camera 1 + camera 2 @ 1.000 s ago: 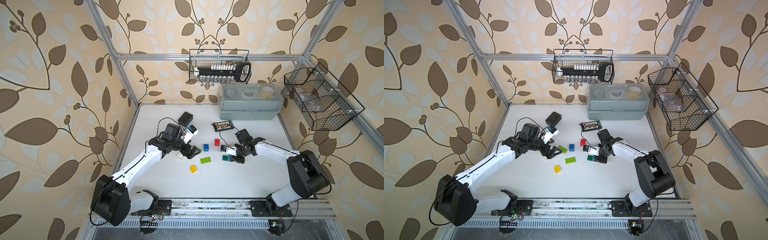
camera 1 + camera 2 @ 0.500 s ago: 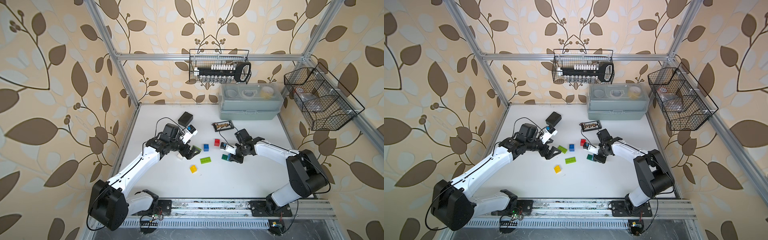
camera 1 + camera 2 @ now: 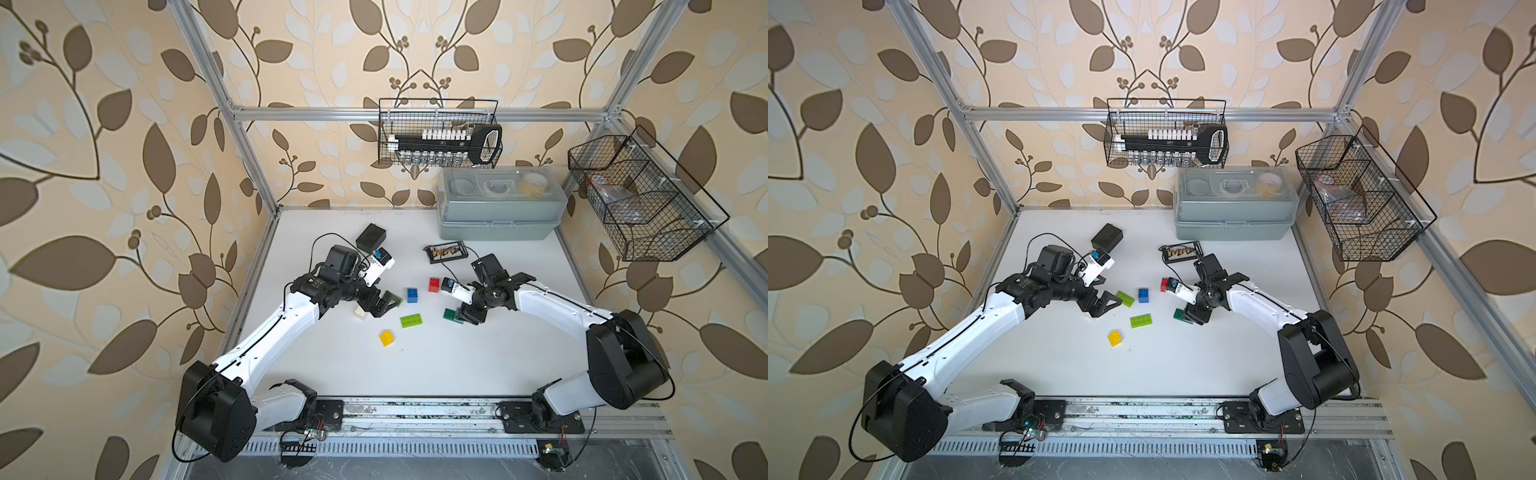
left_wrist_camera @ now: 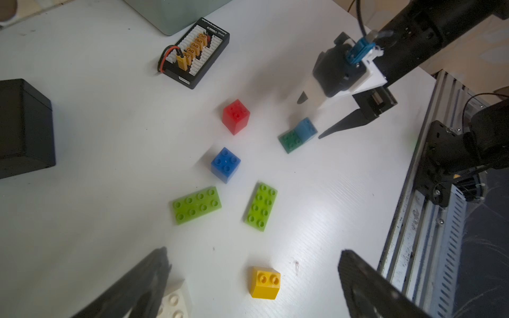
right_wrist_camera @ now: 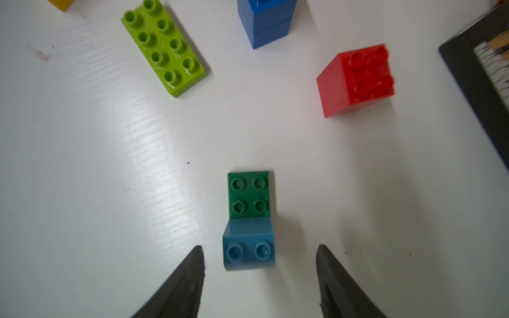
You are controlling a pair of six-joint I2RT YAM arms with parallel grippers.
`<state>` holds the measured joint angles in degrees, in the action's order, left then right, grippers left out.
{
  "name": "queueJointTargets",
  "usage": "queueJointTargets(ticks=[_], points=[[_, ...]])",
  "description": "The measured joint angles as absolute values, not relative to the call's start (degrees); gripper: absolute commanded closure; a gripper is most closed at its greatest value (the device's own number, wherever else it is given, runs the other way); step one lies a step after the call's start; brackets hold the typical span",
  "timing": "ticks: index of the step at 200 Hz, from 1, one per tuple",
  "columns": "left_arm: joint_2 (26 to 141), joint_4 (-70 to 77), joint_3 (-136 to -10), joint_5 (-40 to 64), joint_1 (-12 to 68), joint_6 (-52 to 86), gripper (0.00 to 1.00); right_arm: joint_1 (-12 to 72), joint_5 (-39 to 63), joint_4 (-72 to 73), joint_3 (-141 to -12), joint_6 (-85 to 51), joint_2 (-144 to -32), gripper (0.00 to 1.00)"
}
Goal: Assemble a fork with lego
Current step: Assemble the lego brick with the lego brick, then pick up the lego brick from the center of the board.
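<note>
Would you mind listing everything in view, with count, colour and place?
table: one, white, cell floor
white brick: one, white, beside left hand
yellow brick: one, yellow, table front
red brick: one, red, mid-table
blue brick: one, blue, mid-table
light-blue brick: one, light blue, atop dark-green oblong's end
dark-green oblong: one, dark green, flat on table
lime oblongs: two, lime, flat, mid-table
black box: one, black, table back
connector tray: one, black, behind red brick
lidded case: one, grey, table back
wire baskets: two, black, hung on frame
left hand: one, black, open
right hand: one, black, open, straddling light-blue brick untouched
</note>
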<state>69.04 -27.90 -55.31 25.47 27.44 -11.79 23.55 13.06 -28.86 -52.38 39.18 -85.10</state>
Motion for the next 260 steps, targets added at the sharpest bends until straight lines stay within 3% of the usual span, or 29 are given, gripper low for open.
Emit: queueJointTargets(ticks=[41,112,184,260], points=[[67.3,-31.0,-59.0,23.3,25.3,-11.9,0.01,27.8,12.5,-29.9,-60.4,36.9,-84.3,0.34],[64.1,-34.9,-59.1,18.7,13.5,-8.8,0.01,38.6,11.1,-30.8,-69.7,33.1,-90.0,0.34],[59.3,-37.7,-53.2,15.5,7.9,-6.9,0.01,48.0,14.6,-32.6,-71.7,40.4,-98.5,0.34],[59.0,-39.0,-51.3,13.2,3.9,-4.3,0.01,52.4,15.7,-33.3,-78.7,46.9,-108.7,0.35]])
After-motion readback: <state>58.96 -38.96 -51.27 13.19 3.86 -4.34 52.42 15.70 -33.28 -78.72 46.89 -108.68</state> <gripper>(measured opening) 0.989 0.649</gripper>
